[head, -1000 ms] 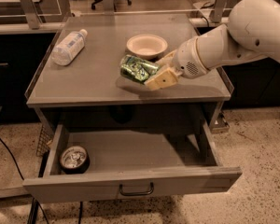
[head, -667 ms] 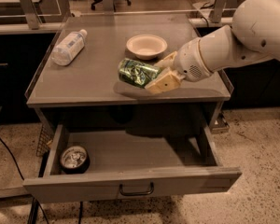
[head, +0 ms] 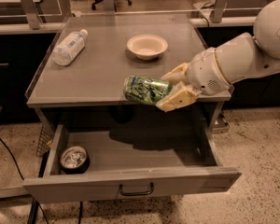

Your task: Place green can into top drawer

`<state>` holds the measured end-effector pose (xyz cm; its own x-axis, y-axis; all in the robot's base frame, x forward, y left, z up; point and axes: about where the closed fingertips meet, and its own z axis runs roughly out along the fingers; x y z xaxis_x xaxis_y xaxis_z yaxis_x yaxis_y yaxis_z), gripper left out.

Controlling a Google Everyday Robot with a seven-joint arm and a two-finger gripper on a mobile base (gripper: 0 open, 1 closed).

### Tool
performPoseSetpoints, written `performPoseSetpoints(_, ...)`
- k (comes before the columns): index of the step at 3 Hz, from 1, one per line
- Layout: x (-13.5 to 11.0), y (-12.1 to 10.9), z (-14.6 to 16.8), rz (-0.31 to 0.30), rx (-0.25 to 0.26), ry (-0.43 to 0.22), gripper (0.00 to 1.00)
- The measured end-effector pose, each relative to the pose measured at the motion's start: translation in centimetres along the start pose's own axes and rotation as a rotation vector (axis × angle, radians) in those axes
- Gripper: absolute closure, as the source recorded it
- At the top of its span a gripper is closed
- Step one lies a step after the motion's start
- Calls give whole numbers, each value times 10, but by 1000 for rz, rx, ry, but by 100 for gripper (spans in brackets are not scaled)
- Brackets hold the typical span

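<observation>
While the jaws sit at the 6 o'clock edge of the worktop point(head: 102, 73), reaching in from 3 o'clock on the white arm point(head: 242, 57), they are closed down on the green can point(head: 145, 89), one tan pad above its 3 o'clock end and one below. Can is off the surface, lying sideways, long axis roughly 9-to-3, free end pointing to 9 o'clock. It hangs right over the worktop's front lip, so it looks partly above the worktop and partly above the opening. Top drawer point(head: 186, 183) is pulled out, at 6 o'clock from the can and lower. Key relation: target is down and toward 6 o'clock from the jaws; I'd judge the can needs to clear the lip before it drops. Black can point(head: 74, 158) occupies the drawer's 9 o'clock front corner, well apart from the likely drop spot. Bowl point(head: 147, 45) at 12 o'clock of the can, water bottle point(head: 69, 46) at 10 o'clock, both on the worktop.
</observation>
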<state>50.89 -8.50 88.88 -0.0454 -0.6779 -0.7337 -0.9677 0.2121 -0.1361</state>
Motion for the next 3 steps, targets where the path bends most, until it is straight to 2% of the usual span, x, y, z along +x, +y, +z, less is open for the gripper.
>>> performPoseSetpoints(1,20,16,7,-25,-23,-10,100)
performPoseSetpoints(3,53,39,44,-50,-85,-44,100)
